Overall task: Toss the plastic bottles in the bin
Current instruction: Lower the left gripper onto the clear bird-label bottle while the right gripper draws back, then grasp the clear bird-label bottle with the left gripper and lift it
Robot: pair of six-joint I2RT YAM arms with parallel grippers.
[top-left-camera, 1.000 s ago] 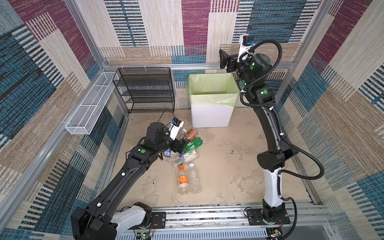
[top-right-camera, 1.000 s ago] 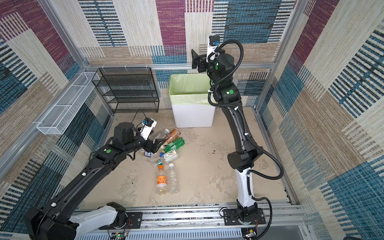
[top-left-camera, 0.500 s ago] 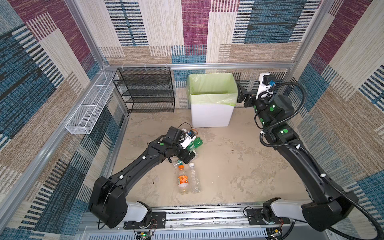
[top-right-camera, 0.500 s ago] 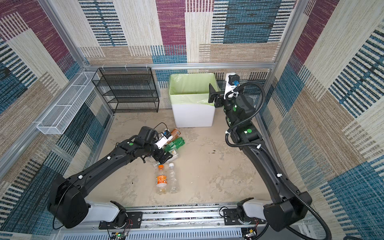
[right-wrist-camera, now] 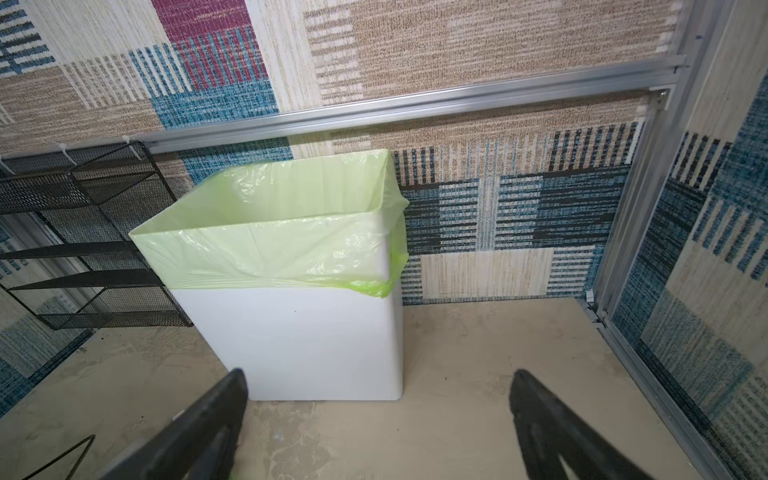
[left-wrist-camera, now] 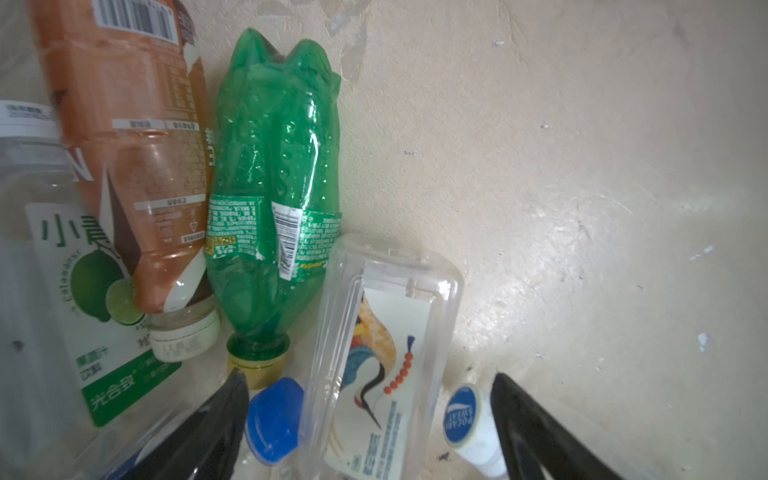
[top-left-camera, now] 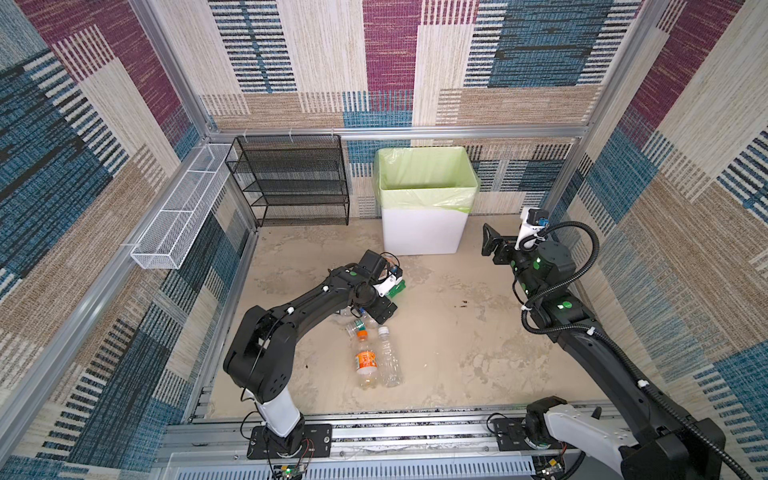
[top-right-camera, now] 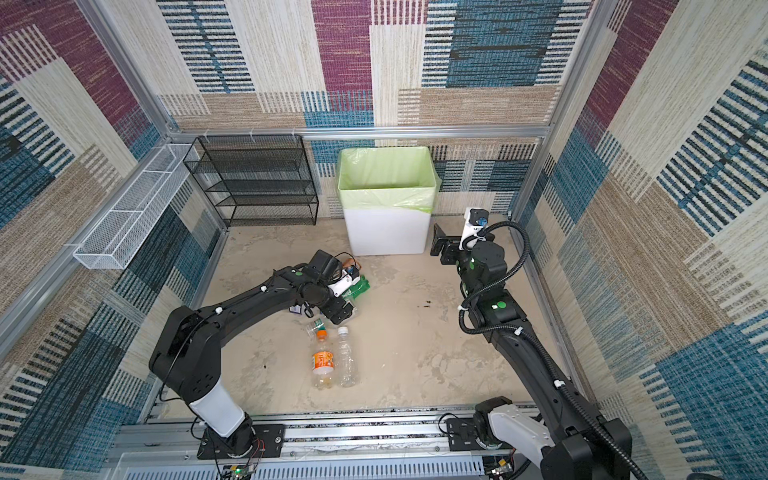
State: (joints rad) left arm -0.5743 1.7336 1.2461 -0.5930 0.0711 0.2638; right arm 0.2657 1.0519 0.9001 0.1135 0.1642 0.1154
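Note:
A pile of plastic bottles lies mid-floor, with an orange-labelled bottle [top-left-camera: 365,361] and a clear bottle [top-left-camera: 388,357] side by side nearer the front. My left gripper [top-left-camera: 380,311] is low in the pile and open. In the left wrist view its jaws straddle a clear crane-labelled bottle [left-wrist-camera: 382,353], with a blue cap [left-wrist-camera: 274,419] and a Pocari Sweat cap [left-wrist-camera: 463,415] also between them. A green bottle [left-wrist-camera: 274,166] and a brown bottle [left-wrist-camera: 133,145] lie beyond. My right gripper [top-left-camera: 488,241] hangs open and empty by the right side of the bin [top-left-camera: 424,228].
A black mesh rack [top-left-camera: 299,183] stands left of the bin against the back wall. A white wire basket [top-left-camera: 178,224] hangs on the left wall. Aluminium rails [top-left-camera: 415,432] carry both arm bases along the front. Carpeted walls close in the back and both sides.
My left gripper has dropped from above the pile down into the bottles. My right arm has swung down from above the bin to low beside its right side.

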